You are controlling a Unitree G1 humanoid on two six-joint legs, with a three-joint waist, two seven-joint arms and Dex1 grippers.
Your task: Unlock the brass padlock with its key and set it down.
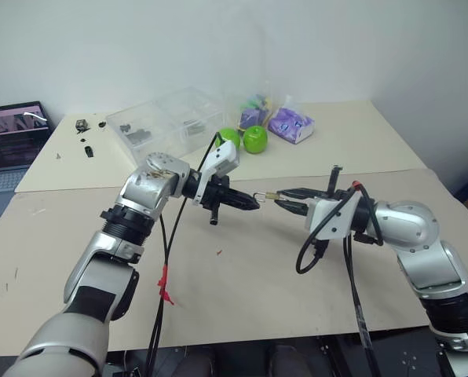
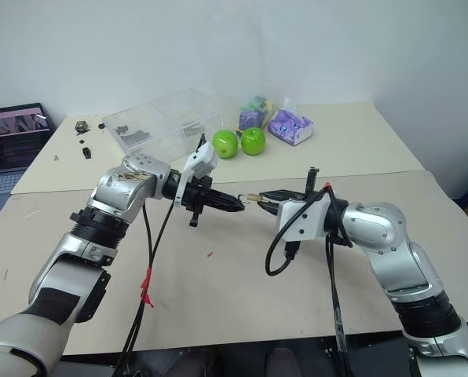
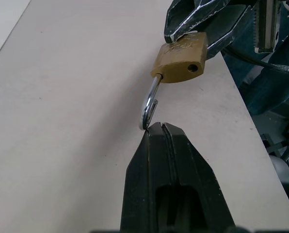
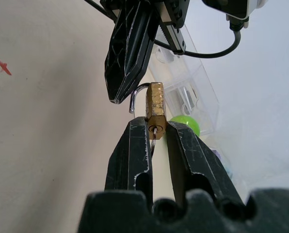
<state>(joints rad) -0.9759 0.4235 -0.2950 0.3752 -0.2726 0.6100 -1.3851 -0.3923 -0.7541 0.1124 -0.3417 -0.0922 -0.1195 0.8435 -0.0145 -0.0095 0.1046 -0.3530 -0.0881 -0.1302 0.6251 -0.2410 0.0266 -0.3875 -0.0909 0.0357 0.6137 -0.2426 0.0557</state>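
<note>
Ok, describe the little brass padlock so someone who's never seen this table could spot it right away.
Look above the middle of the beige table, where the two arms meet tip to tip. Between them, the right tool clamps the brass padlock by its body. It is gold, with its thin silvery shackle swung open, and far smaller than the green apples.

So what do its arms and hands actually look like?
Both arms are silver-grey metal with black joint rings. Each ends in a white wrist block and a slim hand of two scuffed black fingers: left hand, right hand. Loose black cables hang off each forearm, the left one's tied with red tape.
</note>
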